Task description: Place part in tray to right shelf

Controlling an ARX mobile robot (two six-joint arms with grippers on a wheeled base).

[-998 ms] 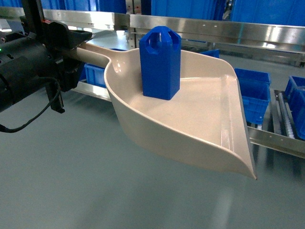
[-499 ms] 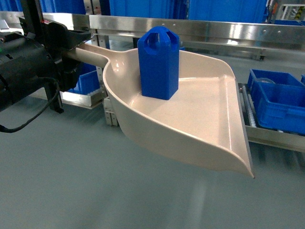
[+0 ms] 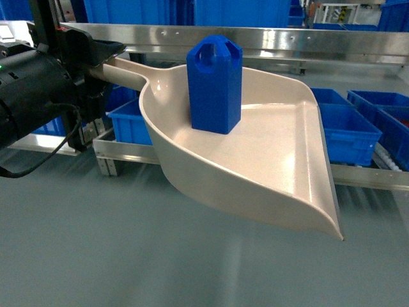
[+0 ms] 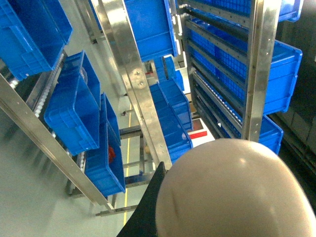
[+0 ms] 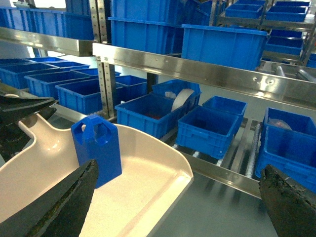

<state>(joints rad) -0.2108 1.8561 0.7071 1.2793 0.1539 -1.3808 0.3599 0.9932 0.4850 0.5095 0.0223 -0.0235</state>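
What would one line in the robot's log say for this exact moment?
left gripper: shut on cream plastic scoop tray handle | small blue plastic part: upright in tray | right gripper: open, empty | steel roller shelf: ahead

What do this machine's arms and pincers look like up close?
The left arm is a bulky matte black cylinder with a thin black cable looping beneath it, a small green light and a red mark near its top. Its gripper is black and angular. The right gripper shows two dark, rough-textured, wedge-shaped fingers.
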